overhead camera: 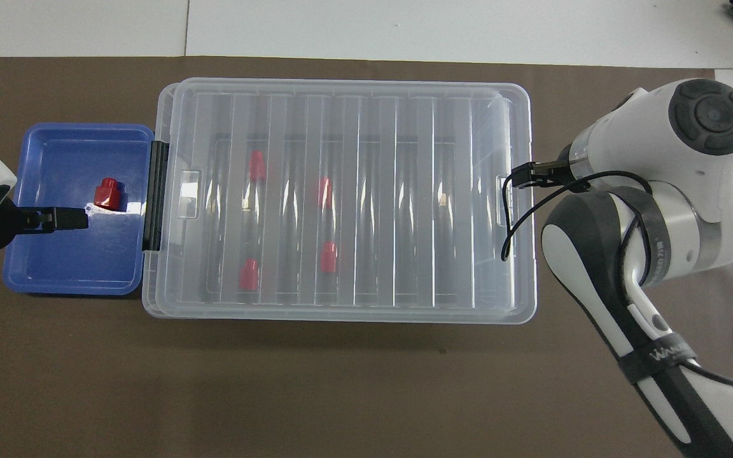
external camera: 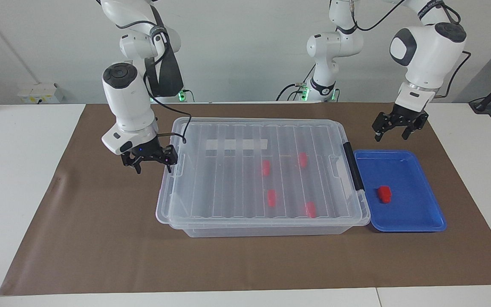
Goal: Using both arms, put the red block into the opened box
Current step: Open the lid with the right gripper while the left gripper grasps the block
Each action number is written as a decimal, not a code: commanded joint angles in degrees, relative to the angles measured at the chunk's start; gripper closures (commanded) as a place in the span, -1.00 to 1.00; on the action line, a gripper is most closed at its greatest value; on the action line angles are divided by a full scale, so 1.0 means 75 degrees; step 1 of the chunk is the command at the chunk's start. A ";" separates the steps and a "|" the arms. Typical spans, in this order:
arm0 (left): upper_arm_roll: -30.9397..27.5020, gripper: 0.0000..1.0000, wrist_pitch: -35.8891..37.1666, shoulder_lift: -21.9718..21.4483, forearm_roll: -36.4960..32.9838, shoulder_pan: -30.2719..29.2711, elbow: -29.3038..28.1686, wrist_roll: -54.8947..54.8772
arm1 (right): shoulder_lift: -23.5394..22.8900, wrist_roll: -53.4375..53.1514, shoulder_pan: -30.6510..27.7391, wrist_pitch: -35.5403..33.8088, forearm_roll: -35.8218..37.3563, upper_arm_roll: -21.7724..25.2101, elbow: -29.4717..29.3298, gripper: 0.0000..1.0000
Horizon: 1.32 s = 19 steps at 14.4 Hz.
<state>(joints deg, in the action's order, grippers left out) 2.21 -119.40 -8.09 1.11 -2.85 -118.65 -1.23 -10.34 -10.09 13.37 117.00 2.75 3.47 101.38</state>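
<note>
One red block (external camera: 384, 193) (overhead camera: 107, 193) lies in the blue tray (external camera: 424, 221) (overhead camera: 55, 280), which stands against the latch end of the box (external camera: 262, 222) (overhead camera: 341, 86). The clear ribbed lid (external camera: 228, 183) lies shut on the box, and several more red blocks show through it. My left gripper (external camera: 392, 132) (overhead camera: 79, 218) hangs open and empty over the tray's side away from the box. My right gripper (external camera: 154, 164) (overhead camera: 520, 177) is open and empty, low at the box's end toward the right arm, one fingertip close to the lid's rim. Whether it touches there I cannot tell.
A black latch (external camera: 353, 166) (overhead camera: 154, 196) sits at the tray end. A white strip (external camera: 237, 144) shows under the lid. The brown mat (external camera: 100, 238) covers the table, with white tabletop (external camera: 15, 170) past it at both ends.
</note>
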 commanded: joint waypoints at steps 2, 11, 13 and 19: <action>0.0057 -1.00 -0.0638 0.0375 0.0086 -0.0042 -0.0140 -0.0035 | 0.0031 0.0033 -0.0095 0.0174 0.0675 -0.0005 0.0170 -1.00; 0.0033 -1.00 -0.1762 0.1288 0.0086 -0.0100 -0.0164 -0.0059 | 0.0019 0.0057 -0.0552 0.0022 0.1227 0.0006 0.0124 -1.00; 0.0033 -1.00 -0.2160 0.1441 0.0086 -0.0158 -0.0257 -0.0059 | 0.0007 0.0057 -0.0692 -0.0025 0.1239 0.0006 0.0112 -1.00; 0.0045 -1.00 -0.3285 0.2307 0.0086 -0.0311 -0.0293 -0.0070 | 0.0019 0.0068 -0.0951 -0.0236 0.1567 0.0006 0.0100 -1.00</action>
<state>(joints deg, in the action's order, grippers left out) 2.09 -139.67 6.65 1.11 -4.59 -120.18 -1.23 -10.34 -10.04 7.44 115.98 12.65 3.85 101.85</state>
